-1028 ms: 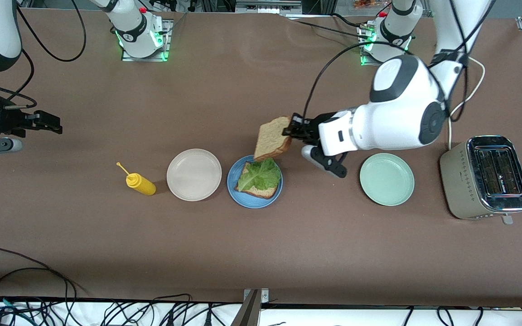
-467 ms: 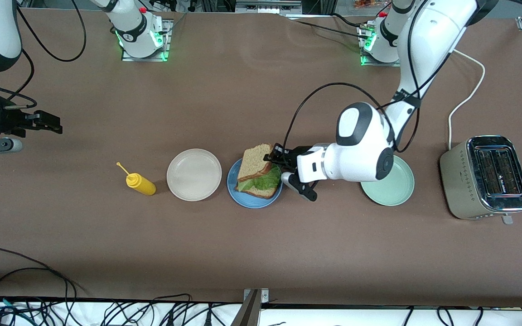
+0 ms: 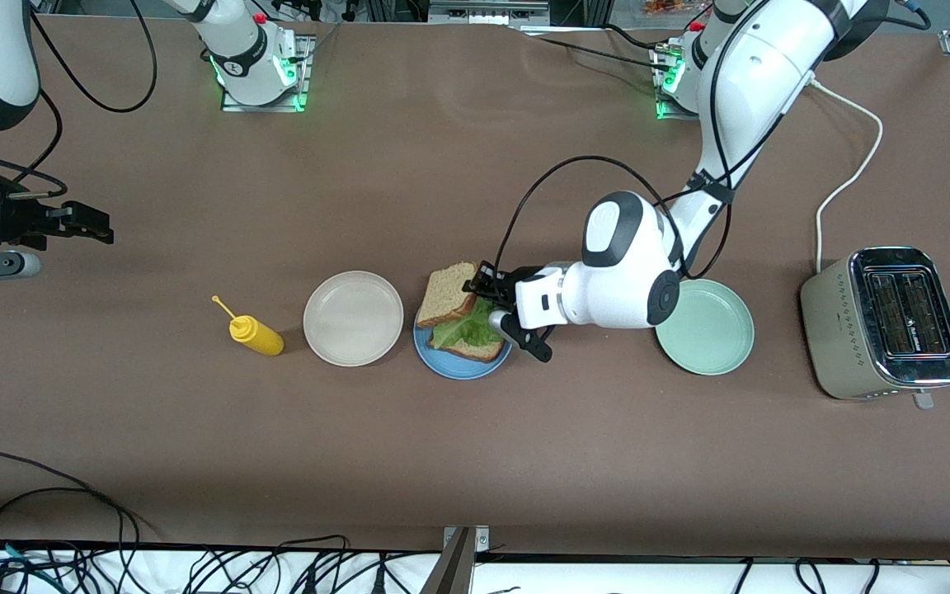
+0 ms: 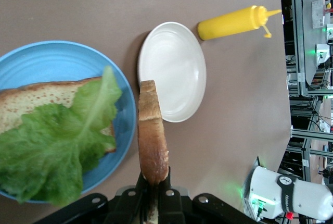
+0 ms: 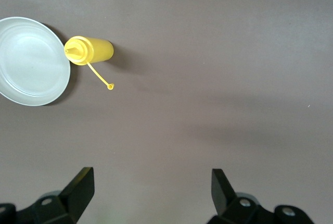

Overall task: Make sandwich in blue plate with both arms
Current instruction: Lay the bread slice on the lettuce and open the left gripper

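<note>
While my left fingers (image 3: 472, 289) clamp one bread slice (image 3: 445, 294) over the blue plate (image 3: 457, 365), a second slice (image 3: 475, 350) lies under one lettuce leaf (image 3: 467, 332). My right fingers (image 5: 151, 182) wait apart above bare desk (image 3: 475, 462).

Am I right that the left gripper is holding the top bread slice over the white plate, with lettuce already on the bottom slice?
Not quite. The left gripper holds the top bread slice over the blue plate, as the front view shows. Lettuce already lies on the bottom slice.

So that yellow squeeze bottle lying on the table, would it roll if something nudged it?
Probably: the yellow squeeze bottle lies on its side on the table, and its body looks round. Its thin nozzle might make it swing instead. It looks plastic, so likely light.
</note>
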### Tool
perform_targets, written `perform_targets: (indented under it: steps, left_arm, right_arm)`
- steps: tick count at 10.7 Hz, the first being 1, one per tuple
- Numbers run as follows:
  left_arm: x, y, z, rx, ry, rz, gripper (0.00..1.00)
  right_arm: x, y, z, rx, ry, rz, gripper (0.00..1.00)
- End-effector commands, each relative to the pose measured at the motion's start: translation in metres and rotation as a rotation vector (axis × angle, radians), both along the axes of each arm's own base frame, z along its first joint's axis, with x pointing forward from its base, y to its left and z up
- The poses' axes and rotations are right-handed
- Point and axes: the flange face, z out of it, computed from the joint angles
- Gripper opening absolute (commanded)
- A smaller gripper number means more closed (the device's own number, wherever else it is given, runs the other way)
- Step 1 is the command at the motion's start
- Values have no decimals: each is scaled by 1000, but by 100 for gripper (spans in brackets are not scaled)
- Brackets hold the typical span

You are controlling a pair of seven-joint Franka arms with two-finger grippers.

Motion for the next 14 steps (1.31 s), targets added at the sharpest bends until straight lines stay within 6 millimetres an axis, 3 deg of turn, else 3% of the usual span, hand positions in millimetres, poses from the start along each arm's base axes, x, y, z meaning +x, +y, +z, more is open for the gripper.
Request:
perform_targets:
  steps: [1, 2, 3, 4, 5, 8, 11, 12, 14]
  left_arm:
    - [8, 6, -34, -18, -37, 7, 0]
    - [13, 16, -38, -3, -42, 21, 0]
    - [17, 22, -41, 4, -60, 17, 20]
    - [19, 24, -41, 1, -67, 15, 93]
    - [21, 29, -41, -5, -87, 4, 100]
    - [24, 32, -30, -9, -104, 2, 100]
    - [33, 54, 22, 67, -194, -57, 100]
    - [39, 74, 49, 116, -226, -67, 100]
    - [43, 118, 84, 234, -240, -126, 100]
  right_arm:
    - [1, -1, 5, -16, 6, 2, 100]
    - [1, -1, 5, -16, 6, 2, 100]
    - [0, -1, 4, -16, 7, 2, 100]
    - [1, -1, 5, -16, 6, 2, 100]
    - [1, -1, 5, -16, 6, 2, 100]
    - [1, -1, 5, -16, 4, 2, 100]
    - [1, 0, 5, -16, 4, 3, 100]
    - [1, 0, 5, -16, 6, 3, 100]
    - [0, -1, 4, -16, 9, 3, 100]
